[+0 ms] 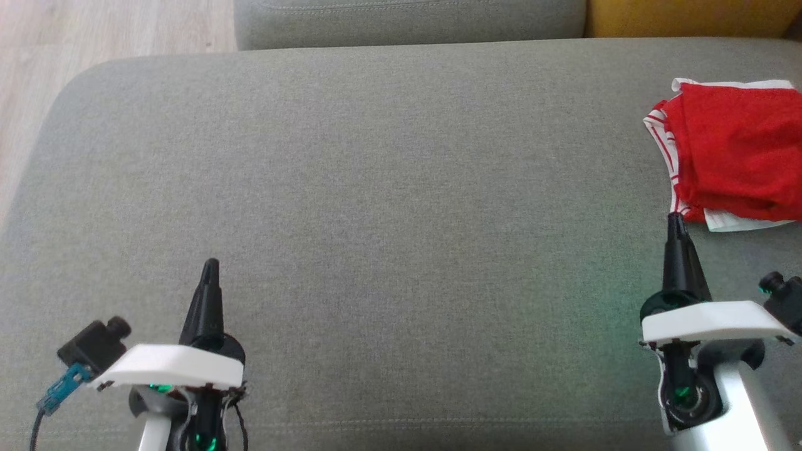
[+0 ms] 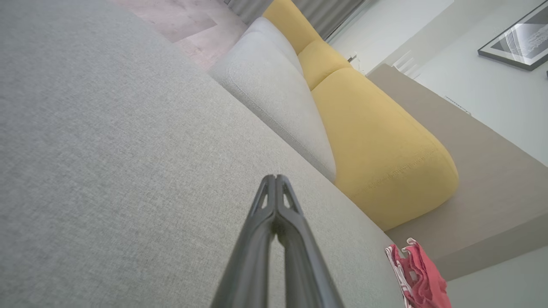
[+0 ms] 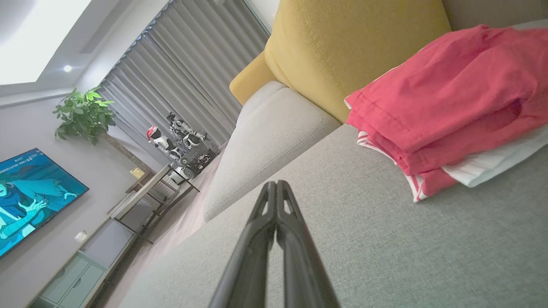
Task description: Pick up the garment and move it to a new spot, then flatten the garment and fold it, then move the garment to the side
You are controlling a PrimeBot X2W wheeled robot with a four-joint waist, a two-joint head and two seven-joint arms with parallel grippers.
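Note:
The garment [image 1: 733, 153], red with white striped trim, lies folded at the far right of the grey sofa seat [image 1: 388, 188]. It also appears in the right wrist view [image 3: 449, 102] and small at the lower right of the left wrist view [image 2: 417, 276]. My right gripper [image 1: 674, 219] is shut and empty, its tip just short of the garment's near left corner. In its own wrist view the right gripper [image 3: 276, 184] has its fingers pressed together. My left gripper [image 1: 210, 266] is shut and empty at the lower left, far from the garment; its fingers [image 2: 276, 177] meet at the tip.
A grey back cushion [image 1: 407, 22] and a yellow cushion [image 1: 689, 15] run along the far edge of the seat. Wooden floor [image 1: 94, 31] lies beyond the rounded left corner. The right wrist view takes in a television [image 3: 30, 192], a plant [image 3: 83, 113] and curtains.

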